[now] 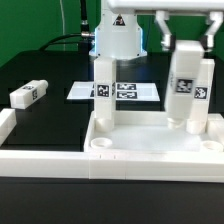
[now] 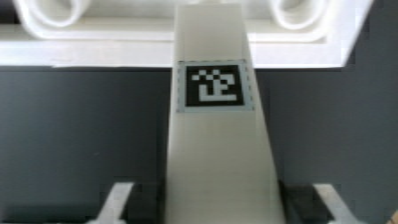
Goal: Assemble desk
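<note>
Desk top (image 1: 150,150) lies flat on the dark tabletop (image 1: 50,70), rim up, at the near edge of the exterior view; lying open side up keeps its round corner sockets reachable from above.

Standing leg (image 1: 103,88) is upright at the back corner on the exterior view's left, with nothing holding it; judged seated in its socket.

Second leg (image 1: 188,90) stands at the back corner on the exterior view's right, leaning very slightly. The hand (image 1: 188,48) comes down from above and straddles the upper end of a third leg, in front of the second, a hold that suits pressing or turning it into the socket.

In the wrist view this leg (image 2: 214,130) runs straight away from the hand (image 2: 217,205) toward the desk top (image 2: 178,45); a finger (image 2: 118,200) shows on each side. A thin dark strip separates finger and leg, the finger's black pad; the hand is clamped on the leg.

Loose leg (image 1: 28,94) lies on its side, well apart on the exterior view's left, clear of the work; judged next in line.

Near socket (image 1: 100,143) is empty; roughly half the legs look placed.

Marker board (image 1: 125,91) lies flat behind the legs.
</note>
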You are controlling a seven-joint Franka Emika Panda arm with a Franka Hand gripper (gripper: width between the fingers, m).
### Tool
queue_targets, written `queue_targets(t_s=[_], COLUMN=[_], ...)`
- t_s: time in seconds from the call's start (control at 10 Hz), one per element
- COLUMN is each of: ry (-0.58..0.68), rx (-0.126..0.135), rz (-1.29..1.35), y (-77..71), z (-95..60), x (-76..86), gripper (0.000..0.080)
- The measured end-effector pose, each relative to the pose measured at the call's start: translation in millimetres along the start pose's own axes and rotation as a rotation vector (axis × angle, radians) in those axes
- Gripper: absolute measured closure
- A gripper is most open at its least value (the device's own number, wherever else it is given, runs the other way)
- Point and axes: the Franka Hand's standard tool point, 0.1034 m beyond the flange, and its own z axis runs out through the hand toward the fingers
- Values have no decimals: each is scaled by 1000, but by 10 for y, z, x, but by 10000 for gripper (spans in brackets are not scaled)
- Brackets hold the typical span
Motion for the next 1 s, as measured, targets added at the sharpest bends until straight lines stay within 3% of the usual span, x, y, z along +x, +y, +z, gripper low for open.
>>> queue_targets(t_s=[0.2,0.4,0.5,0.8,1.0], ry=[25,145,154,151,150], rx=[-2,-9,-6,40,42], rz=[0,-5,11,54,46], y=[9,27,-11,-402,-449], z=[0,-5,23,-14,7], x=[19,63,16,72,63], gripper=[509,509,509,509,509])
